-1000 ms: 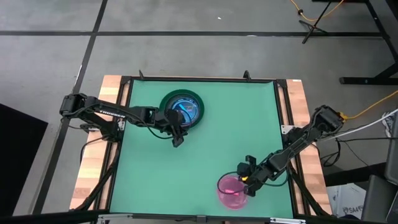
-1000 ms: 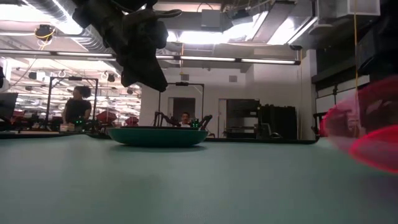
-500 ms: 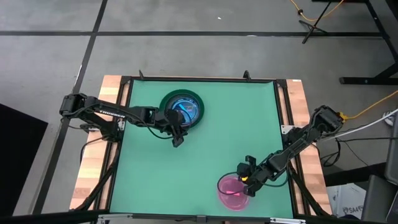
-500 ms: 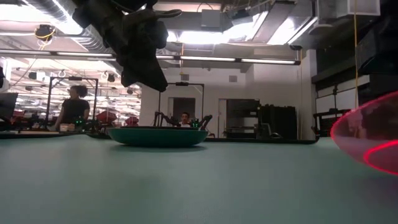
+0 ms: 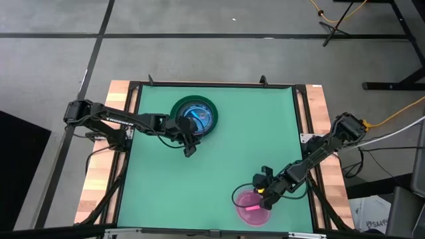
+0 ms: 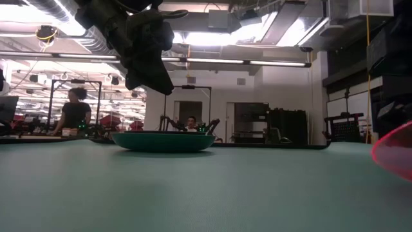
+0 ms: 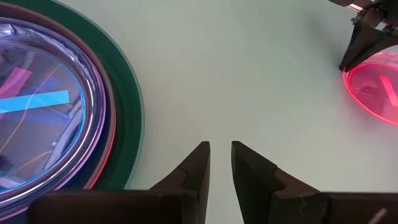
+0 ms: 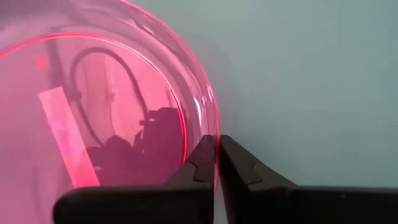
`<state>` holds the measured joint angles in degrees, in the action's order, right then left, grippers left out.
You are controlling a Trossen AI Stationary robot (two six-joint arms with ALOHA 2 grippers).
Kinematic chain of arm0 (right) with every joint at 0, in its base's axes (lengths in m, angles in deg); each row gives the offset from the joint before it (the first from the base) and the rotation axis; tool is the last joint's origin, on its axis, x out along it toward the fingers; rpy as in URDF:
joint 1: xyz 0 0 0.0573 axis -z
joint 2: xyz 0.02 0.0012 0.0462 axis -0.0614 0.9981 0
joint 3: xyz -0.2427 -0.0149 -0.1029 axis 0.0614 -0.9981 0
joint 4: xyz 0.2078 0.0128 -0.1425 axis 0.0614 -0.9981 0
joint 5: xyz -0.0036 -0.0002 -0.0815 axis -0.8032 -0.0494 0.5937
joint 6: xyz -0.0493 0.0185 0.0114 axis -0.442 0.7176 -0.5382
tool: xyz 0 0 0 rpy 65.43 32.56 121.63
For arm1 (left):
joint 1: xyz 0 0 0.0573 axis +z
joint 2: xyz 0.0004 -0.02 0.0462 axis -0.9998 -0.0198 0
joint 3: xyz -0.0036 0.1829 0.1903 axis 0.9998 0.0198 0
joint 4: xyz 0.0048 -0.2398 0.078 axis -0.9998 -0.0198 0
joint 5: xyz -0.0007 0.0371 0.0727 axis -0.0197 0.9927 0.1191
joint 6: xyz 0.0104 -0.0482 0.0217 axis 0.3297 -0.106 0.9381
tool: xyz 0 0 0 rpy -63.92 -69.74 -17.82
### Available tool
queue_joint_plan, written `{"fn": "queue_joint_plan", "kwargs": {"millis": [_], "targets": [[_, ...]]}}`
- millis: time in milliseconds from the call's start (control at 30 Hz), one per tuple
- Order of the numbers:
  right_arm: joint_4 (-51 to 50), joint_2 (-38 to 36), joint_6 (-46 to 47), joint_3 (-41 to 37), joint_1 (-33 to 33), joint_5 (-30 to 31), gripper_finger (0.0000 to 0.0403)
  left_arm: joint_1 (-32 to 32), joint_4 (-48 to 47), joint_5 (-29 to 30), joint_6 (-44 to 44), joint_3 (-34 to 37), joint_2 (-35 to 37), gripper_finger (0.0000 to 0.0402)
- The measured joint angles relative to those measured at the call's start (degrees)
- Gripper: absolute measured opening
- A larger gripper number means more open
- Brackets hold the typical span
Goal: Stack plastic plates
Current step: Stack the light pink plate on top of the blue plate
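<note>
A stack of plates (image 5: 193,116) stands on the far left part of the green mat: a dark green plate (image 7: 132,106) at the bottom, a pink rim inside it, a translucent cyan plate (image 7: 37,118) on top. My left gripper (image 5: 188,147) hovers just near of the stack, fingers (image 7: 219,163) narrowly open and touching nothing. My right gripper (image 5: 264,194) is at the near right of the mat, shut on the translucent pink plate (image 5: 252,208), which also shows in the low view (image 6: 394,154). My right gripper pinches the translucent pink plate's rim (image 8: 211,134) on its far right side, one finger inside the rim and one outside. The fingers come slanting from the table's far right. The plate sits tilted; whether any part of it touches the mat I cannot tell.
Open green mat (image 5: 226,159) lies between the stack and the pink plate. A black frame (image 5: 302,126) borders the mat, with wooden table edges outside it. People stand in the room behind the table (image 6: 75,111).
The pink plate, held by my right gripper, has swung toward the table's near right corner and slid almost out of the low view's right edge. The left arm and the stack have kept still.
</note>
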<state>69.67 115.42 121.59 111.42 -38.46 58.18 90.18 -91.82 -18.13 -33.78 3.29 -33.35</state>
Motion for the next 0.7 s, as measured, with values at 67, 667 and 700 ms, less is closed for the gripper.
{"fn": "queue_joint_plan", "kwargs": {"millis": [67,667,700], "targets": [[0.28,0.02,-0.02,-0.04,0.0,0.91,0.0002,0.01,0.0,0.02,0.0,0.0,0.0,0.006],[5.99,0.15,-1.77,-0.09,0.0,10.95,0.0,0.01,0.22,0.04,-0.11,-0.02,0.0,0.006],[5.97,0.13,-1.81,-0.09,0.0,11.72,0.0,0.01,0.22,0.04,-0.38,-0.02,0.0,0.006]]}}
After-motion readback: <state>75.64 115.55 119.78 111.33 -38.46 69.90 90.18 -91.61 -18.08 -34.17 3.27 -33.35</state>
